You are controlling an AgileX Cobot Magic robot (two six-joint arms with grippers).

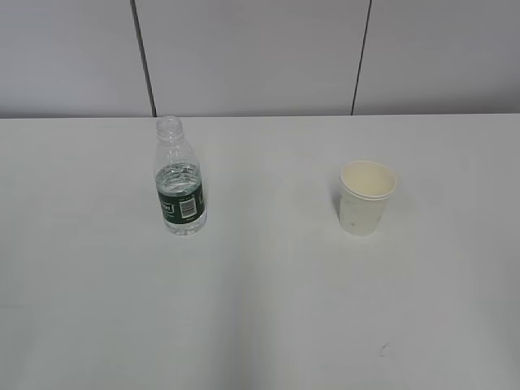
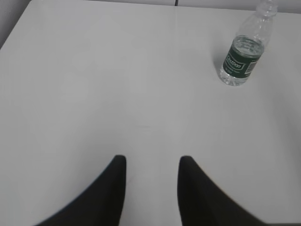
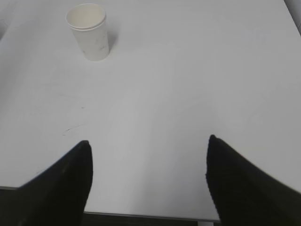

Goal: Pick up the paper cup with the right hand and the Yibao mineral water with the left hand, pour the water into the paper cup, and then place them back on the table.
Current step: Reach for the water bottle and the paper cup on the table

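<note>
— How do the claws stand?

— The left claw, black with two tapered fingers, is parted only narrowly and grips nothing; bare white shows between its tips. The right claw, black as well, is spread wide, also with nothing in it. Both hang above the near part of the large plain white bench (neither arm shows from the front, only from the wrist cameras).

— And the bottle?

— The small clear plastic bottle with a dark green label stands upright on the bench, uncapped, with water up to about the top of the label. From the left wrist it sits far ahead and off to the right of that claw, well apart from it.

— The cup?

— The small cream-white paper cup with a rolled rim stands upright too, mouth open upward, well apart from the bottle, across the middle of the bench. From the right wrist it is far ahead and to the left of that claw, untouched. I cannot tell whether anything is inside it.

— Anything else?

— A few faint dark marks on the bench near the right claw, and a grey panelled wall behind.
</note>
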